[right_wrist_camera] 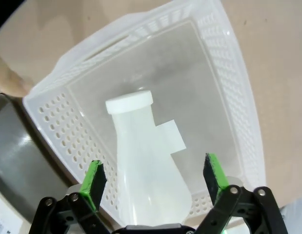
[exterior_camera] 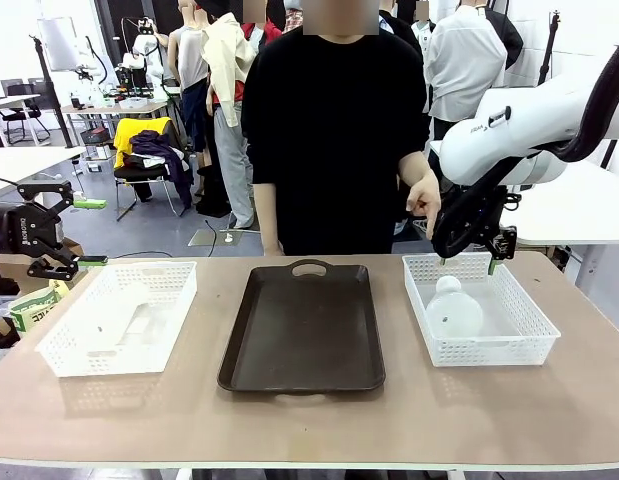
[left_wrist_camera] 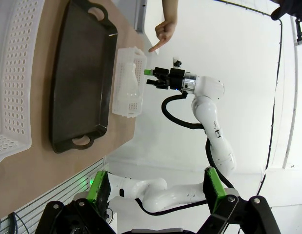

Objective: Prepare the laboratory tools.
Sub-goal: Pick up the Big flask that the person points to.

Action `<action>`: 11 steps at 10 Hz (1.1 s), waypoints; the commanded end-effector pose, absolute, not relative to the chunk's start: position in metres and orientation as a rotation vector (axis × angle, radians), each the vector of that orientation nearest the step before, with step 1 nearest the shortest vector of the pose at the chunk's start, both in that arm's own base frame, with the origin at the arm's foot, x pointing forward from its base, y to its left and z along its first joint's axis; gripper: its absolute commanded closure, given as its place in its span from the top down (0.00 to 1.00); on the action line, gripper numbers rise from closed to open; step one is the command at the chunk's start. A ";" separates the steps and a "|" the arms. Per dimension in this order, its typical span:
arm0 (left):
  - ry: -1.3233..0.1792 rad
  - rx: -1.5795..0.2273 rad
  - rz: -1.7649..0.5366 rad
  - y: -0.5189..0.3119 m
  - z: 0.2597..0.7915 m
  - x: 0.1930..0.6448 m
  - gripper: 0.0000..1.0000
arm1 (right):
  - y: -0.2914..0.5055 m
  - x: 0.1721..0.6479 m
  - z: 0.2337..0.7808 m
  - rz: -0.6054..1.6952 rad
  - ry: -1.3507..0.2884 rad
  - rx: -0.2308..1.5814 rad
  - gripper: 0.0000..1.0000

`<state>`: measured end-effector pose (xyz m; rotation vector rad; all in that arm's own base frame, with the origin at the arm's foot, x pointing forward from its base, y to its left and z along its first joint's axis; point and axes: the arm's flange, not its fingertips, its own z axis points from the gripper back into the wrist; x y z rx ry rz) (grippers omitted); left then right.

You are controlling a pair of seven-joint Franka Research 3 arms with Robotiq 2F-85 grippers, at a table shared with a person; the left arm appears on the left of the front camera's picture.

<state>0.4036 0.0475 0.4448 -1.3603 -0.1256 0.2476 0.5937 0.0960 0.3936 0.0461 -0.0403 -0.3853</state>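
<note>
One frosted-white conical flask [exterior_camera: 454, 312] lies on its side in the white lattice basket [exterior_camera: 524, 345] at the table's right, neck toward the person. My right gripper [exterior_camera: 469, 258] hangs open just above that basket's far end. In the right wrist view its green pads [right_wrist_camera: 94, 179] stand wide on either side of the flask [right_wrist_camera: 146, 161] below, apart from it. My left gripper [exterior_camera: 89, 232] is open beyond the table's left edge, holding nothing; its own view [left_wrist_camera: 155, 187] looks across the table. The person's hand [exterior_camera: 424, 200] points a finger down at the right basket.
A dark brown tray with handles [exterior_camera: 304, 325] lies in the middle of the table. A second white lattice basket [exterior_camera: 64, 350] sits at the left; a faint pale shape inside it is unclear. The person stands at the far edge behind the tray.
</note>
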 end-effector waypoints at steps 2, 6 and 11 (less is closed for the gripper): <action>-0.117 -1.370 0.252 0.048 0.448 0.402 1.00 | 0.107 0.611 0.366 -0.405 -0.041 -0.006 1.00; -0.117 -1.370 0.252 0.048 0.448 0.402 1.00 | 0.121 0.623 0.344 -0.402 -0.055 -0.002 1.00; -0.117 -1.370 0.252 0.048 0.448 0.402 1.00 | 0.131 0.625 0.329 -0.393 -0.116 -0.033 1.00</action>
